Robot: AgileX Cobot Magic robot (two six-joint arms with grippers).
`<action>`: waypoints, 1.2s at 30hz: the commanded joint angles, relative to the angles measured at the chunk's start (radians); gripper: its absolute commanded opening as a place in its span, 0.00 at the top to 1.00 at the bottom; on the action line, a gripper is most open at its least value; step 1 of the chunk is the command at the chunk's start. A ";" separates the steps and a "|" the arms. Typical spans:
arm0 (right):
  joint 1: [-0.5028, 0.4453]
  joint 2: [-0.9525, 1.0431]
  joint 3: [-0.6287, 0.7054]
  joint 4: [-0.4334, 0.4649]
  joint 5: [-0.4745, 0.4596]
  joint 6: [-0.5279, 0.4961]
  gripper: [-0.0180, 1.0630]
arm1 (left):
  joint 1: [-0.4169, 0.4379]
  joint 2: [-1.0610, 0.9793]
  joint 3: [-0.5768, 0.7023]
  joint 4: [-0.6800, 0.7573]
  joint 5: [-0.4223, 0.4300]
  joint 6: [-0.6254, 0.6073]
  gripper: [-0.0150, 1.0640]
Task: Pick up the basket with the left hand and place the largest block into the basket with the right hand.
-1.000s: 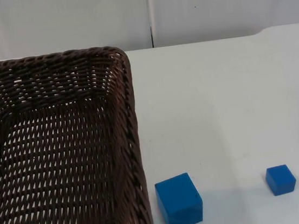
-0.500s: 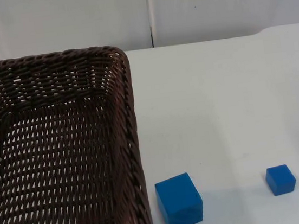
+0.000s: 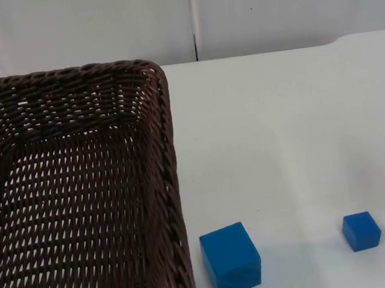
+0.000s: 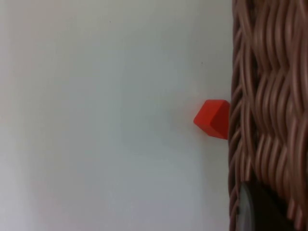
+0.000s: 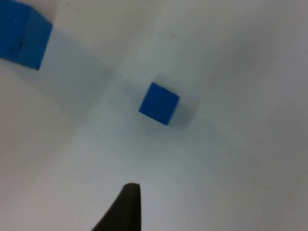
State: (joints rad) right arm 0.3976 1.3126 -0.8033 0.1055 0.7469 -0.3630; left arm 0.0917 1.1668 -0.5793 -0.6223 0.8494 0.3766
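White table (image 3: 281, 119) runs back to a grey wall (image 3: 288, 6). Near its front edge sits the big block (image 3: 231, 260), just beside the basket (image 3: 80, 200); a small block (image 3: 361, 231) lies well apart to the right. A red block (image 4: 212, 118) lies next to the wicker on the left wrist view. The left gripper is at the basket rim, the right gripper hangs over the small block; I cannot tell either's fingers. The right should shift to the bigger cube and come down square on its faces.

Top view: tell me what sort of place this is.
Probably a robot test bench, not a home: a bare white table ending at a grey partition wall, with just a woven basket, a large blue block and a small blue block.
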 commanded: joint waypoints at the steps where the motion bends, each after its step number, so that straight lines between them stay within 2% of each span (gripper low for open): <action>1: 0.032 0.014 -0.008 0.004 -0.033 -0.050 0.01 | 0.002 -0.010 -0.002 -0.017 0.000 0.003 0.99; 6: 0.135 0.104 -0.008 0.004 -0.107 -0.111 0.01 | 0.002 -0.010 -0.002 -0.017 0.000 0.003 0.99; 13: 0.214 0.190 -0.008 0.041 -0.199 -0.205 0.01 | 0.002 -0.010 -0.002 -0.017 0.000 0.005 0.99; 18: 0.276 0.259 -0.008 0.150 -0.299 -0.340 0.01 | 0.002 -0.010 -0.002 -0.017 0.000 0.011 0.99; 21: 0.321 0.324 -0.008 0.280 -0.393 -0.518 0.01 | 0.002 -0.010 -0.002 -0.017 0.000 0.011 0.99; 22: 0.321 0.324 -0.008 0.280 -0.393 -0.518 0.01 | 0.002 -0.010 -0.002 -0.017 0.000 0.011 0.99; 30: 0.335 0.481 -0.023 0.479 -0.503 -0.793 0.01 | 0.002 -0.010 -0.002 -0.017 0.000 0.011 0.99; 31: 0.335 0.481 -0.023 0.479 -0.503 -0.793 0.01 | 0.002 -0.010 -0.002 -0.017 0.000 0.011 0.99; 36: 0.335 0.576 -0.096 0.583 -0.442 -0.935 0.01 | 0.002 -0.010 -0.002 -0.017 0.000 0.011 0.99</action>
State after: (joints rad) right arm 0.7268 1.8727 -0.8806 0.6569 0.2883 -1.2539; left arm 0.0917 1.1668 -0.5793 -0.6223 0.8494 0.3849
